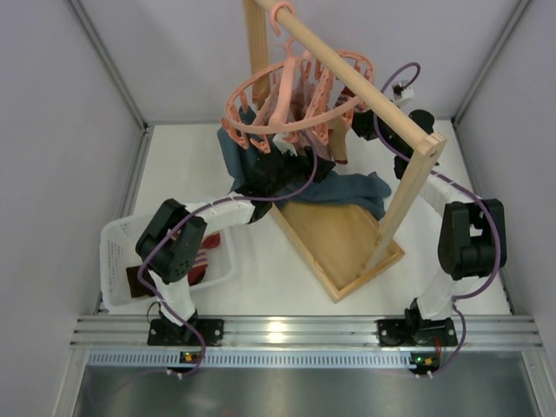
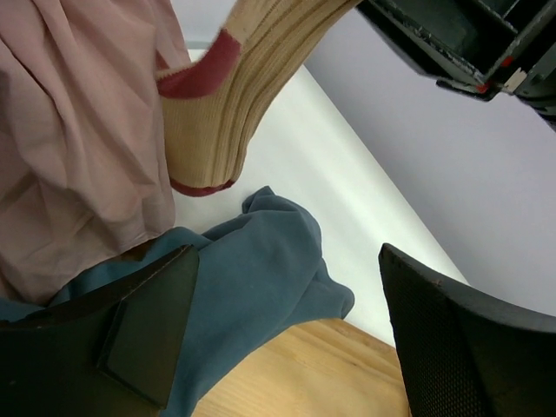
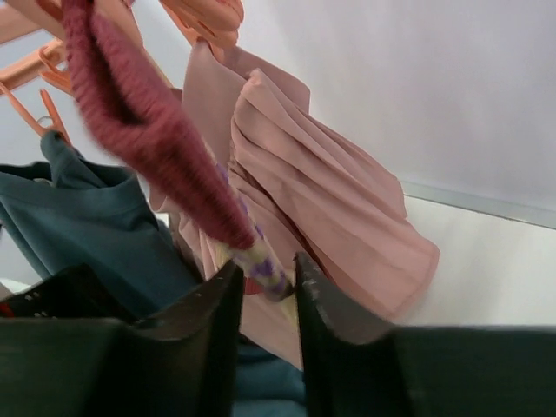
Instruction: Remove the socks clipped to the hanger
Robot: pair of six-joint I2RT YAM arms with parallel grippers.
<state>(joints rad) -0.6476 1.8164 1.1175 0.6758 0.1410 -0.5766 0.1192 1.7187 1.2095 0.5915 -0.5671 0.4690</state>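
Right pincer (image 3: pixel 268 265) clamps the toe of the dark red sock (image 3: pixel 148 130), which hangs lengthwise below the hanger (image 1: pixel 284 82); left pincer (image 2: pixel 287 256), jaws apart, sits under the cream sock (image 2: pixel 217 95) below the hanger.

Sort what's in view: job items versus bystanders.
Job:
salmon-pink hanger
cream sock
dark red sock, its tip between the right fingers
left fingers, open

Bystanders:
blue-grey cloth
dusty-pink garment
wooden rack
white basket
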